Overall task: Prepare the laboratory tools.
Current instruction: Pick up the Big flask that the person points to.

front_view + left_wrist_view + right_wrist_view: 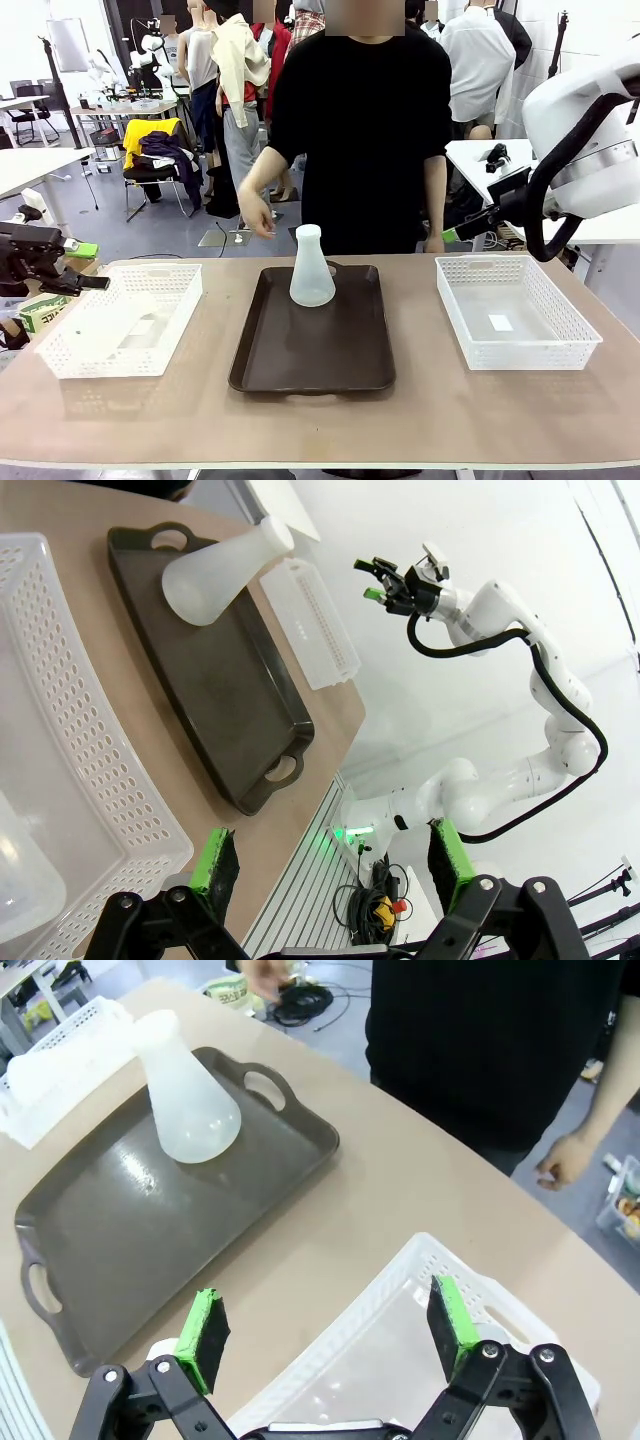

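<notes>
A light brown table (pixel 450 420) runs across the front view. At its centre lies a dark brown tray (pixel 312 350) with a handle at each end. 1 white lattice basket (pixel 120 370) sits at the tray's 9 o'clock, and another white basket (pixel 530 357) sits at its 3 o'clock, each apart from the tray.

A frosted shape (pixel 115 325) lies inside the left basket. It looks like a flask on its side, though the pictures do not make that certain.

1 frosted white flask (pixel 311 268) stands upright on the tray's far end, at 12 o'clock, with its narrow neck up.

The left gripper (pixel 330 855) hangs off the table at the left basket's 9 o'clock, its jaws spread wide with nothing between the green pads (pixel 215 865).

The right gripper (pixel 325 1330) hangs above the far part of the right basket, jaws also spread wide and empty. From its own camera the flask is at 11 o'clock.

A person (pixel 360 120) in a black shirt stands at the far edge. 1 hand (pixel 257 215) hangs in the air at the flask's 10 o'clock, not touching it.
</notes>
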`<state>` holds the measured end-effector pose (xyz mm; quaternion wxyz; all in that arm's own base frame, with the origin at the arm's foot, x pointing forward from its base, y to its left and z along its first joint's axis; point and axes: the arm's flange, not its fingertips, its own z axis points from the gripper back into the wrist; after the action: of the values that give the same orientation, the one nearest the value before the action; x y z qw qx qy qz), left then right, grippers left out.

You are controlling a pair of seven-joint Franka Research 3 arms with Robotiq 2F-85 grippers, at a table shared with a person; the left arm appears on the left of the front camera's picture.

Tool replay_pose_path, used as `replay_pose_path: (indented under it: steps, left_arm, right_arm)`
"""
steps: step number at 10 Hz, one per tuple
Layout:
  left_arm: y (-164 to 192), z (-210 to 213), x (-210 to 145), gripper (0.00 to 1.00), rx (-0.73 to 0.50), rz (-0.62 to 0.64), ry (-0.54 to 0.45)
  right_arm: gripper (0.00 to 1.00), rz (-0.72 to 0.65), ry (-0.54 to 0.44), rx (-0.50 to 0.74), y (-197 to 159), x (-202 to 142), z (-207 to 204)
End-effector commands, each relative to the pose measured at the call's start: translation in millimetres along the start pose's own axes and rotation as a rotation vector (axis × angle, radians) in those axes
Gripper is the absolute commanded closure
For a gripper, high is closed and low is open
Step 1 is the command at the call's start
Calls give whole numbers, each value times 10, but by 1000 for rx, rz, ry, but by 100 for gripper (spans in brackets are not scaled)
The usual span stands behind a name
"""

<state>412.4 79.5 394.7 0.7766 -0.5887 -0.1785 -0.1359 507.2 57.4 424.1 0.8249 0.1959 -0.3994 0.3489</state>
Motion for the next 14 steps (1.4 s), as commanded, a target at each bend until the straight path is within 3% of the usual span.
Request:
replay_pose_path:
  steps: [1,14]
  left_arm:
    - [-16,6,12,0,-10,-4,-10]
    - [-16,6,12,0,-10,-4,-10]
  right_arm:
    - [0,-10,14,1,11,19,31]
    - [0,-10,14,1,11,19,31]
